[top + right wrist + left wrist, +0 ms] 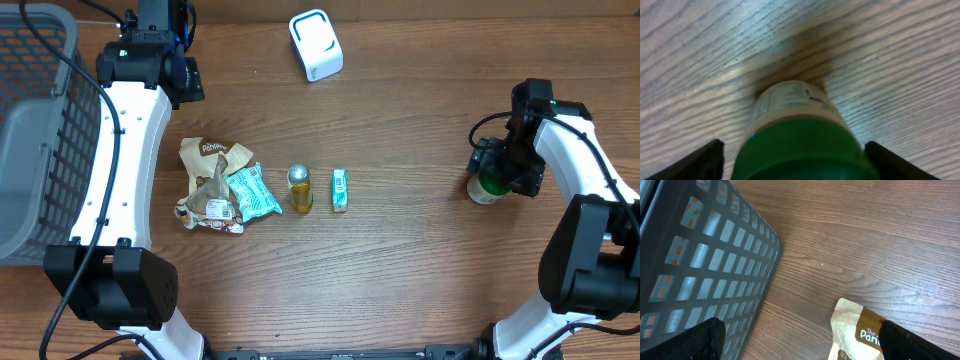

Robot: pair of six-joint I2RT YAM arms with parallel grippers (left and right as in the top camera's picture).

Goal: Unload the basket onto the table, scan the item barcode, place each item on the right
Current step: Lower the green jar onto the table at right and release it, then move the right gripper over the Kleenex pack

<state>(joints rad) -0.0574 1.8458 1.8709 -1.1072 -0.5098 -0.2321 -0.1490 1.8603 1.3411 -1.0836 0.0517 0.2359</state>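
Wood table (420, 120): brown grain surface, everything rests on it.
Green-capped bottle (487, 189): stands upright at the right of the overhead frame, well apart from the other goods. In the right wrist view its green cap (800, 150) fills the lower middle, with the white label above it.
Right gripper (505, 165): over the bottle, jaws spread to either side of the cap with a thin gap on each side, so it is not clamped.
Left gripper (800, 340): upper left of the overhead frame, jaws wide apart, nothing between them.
Scanner (316, 45): white, top centre, well apart from the bottle.
Basket (60, 150): grey mesh, far left edge.
Middle row: brown paper bag (210, 160), teal packet (252, 192) touching it, yellow bottle (300, 188), small teal box (340, 189).
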